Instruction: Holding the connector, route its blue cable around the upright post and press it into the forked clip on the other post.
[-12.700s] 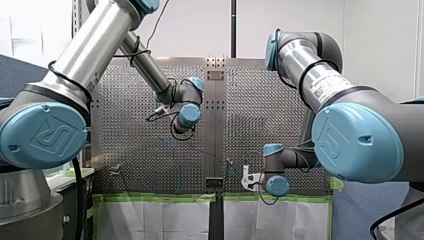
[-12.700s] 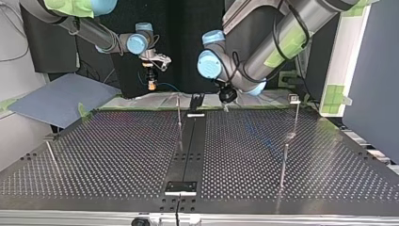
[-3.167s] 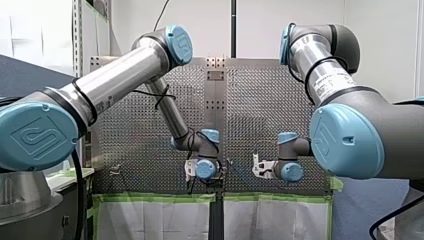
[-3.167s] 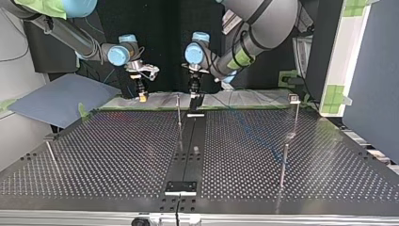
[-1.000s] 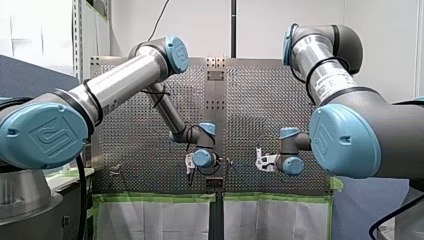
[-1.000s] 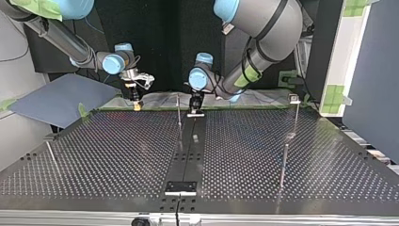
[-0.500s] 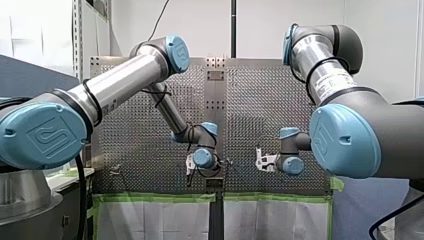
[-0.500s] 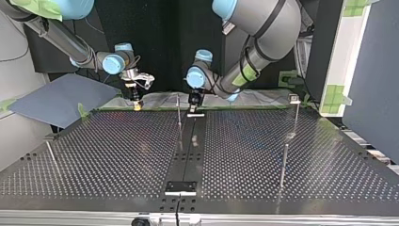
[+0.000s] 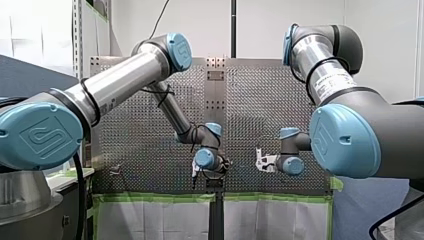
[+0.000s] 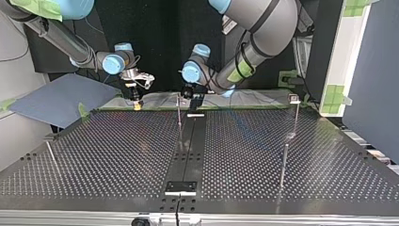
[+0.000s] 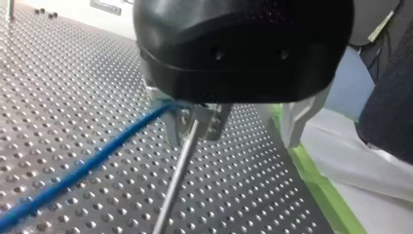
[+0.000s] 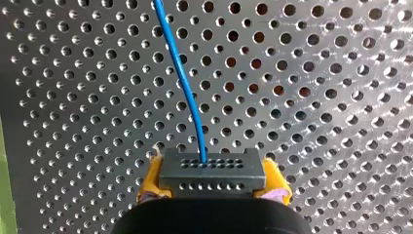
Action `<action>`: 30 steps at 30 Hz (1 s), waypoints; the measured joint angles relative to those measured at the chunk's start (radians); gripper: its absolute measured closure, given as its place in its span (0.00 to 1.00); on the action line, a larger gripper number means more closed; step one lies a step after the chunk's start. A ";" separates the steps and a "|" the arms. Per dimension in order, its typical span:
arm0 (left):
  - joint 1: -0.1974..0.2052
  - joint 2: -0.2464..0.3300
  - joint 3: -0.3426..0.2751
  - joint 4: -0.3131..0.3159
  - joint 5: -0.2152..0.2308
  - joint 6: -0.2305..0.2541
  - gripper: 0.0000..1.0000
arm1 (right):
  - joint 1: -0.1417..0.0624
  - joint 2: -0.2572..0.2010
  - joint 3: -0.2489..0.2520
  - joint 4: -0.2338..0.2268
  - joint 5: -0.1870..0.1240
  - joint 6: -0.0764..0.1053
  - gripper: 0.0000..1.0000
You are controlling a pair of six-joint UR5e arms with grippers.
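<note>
Right wrist view: my right gripper [image 12: 213, 183] is clamping the connector [image 12: 213, 168] between its yellow pads [image 12: 150, 179], and the blue cable [image 12: 189, 92] is running out ahead of it toward eleven o'clock over the perforated table [image 12: 316, 97]. Farther along, my left gripper's fingers are wide apart, with that cable running in between them at the forked clip on top of the other post [image 11: 174, 180] — so the pressing of the cable into the clip is in hand, I judge. Next it is calling for the cable to be pressed home in the clip, where my left gripper already is.
</note>
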 joint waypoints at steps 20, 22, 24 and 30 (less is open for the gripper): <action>-0.015 0.043 -0.080 0.050 -0.026 0.000 0.01 | -0.001 0.001 0.000 -0.004 -0.005 -0.001 1.00; -0.015 0.044 -0.087 0.051 -0.025 0.000 0.01 | -0.001 0.002 0.000 -0.003 -0.006 -0.001 1.00; -0.015 0.044 -0.091 0.051 -0.024 0.000 0.01 | -0.001 0.002 0.000 -0.002 -0.006 -0.001 1.00; -0.018 0.044 -0.096 0.047 -0.024 0.007 0.01 | -0.001 0.002 0.000 -0.001 -0.006 -0.001 1.00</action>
